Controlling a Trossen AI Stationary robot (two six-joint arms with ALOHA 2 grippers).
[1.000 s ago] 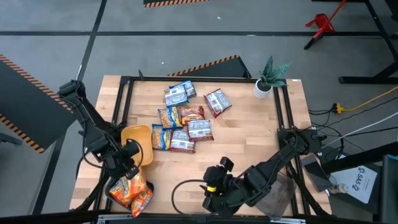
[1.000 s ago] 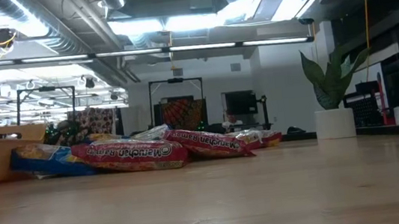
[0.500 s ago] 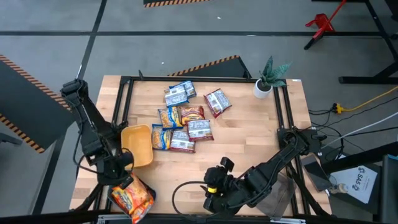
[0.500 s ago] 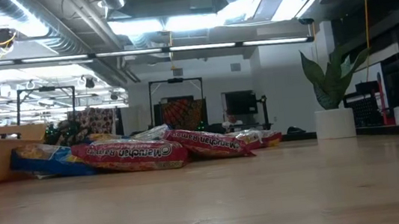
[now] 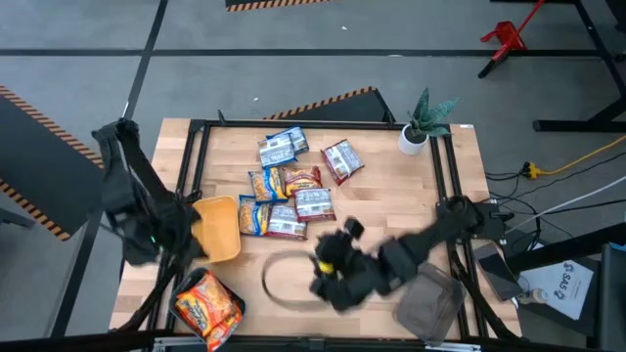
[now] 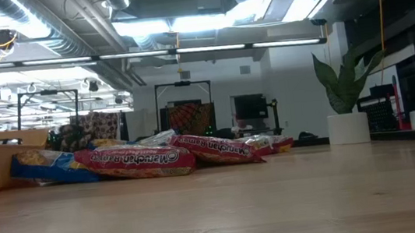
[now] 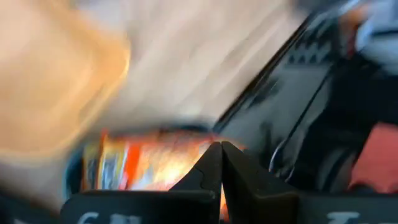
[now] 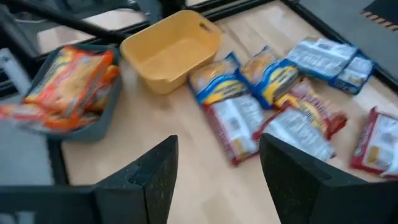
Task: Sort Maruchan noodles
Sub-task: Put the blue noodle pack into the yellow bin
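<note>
Several Maruchan packets (image 5: 289, 186), blue, orange and red-brown, lie loose in a pile on the middle of the table; the pile (image 6: 138, 160) also shows in the low view. More orange packets (image 5: 207, 303) lie stacked in a dark tray (image 8: 93, 127) at the near left corner. My left gripper (image 5: 181, 249) hovers shut above that tray, beside the yellow tray (image 5: 217, 227), and touches nothing. My right gripper (image 8: 217, 177) is open above bare table on the near side of the pile (image 8: 273, 99), pointing at it.
An empty yellow tray (image 8: 171, 50) stands between the dark tray and the pile. A grey tray (image 5: 430, 308) sits at the near right corner. A potted plant (image 5: 423, 122) stands at the far right corner. A black frame rail (image 5: 445, 186) runs round the table.
My left gripper has drawn back from the orange packets in the dark tray, going up and toward the table's left and far side; the packets lie settled in the tray. My right gripper has moved toward the far edge, closer to the pile.
</note>
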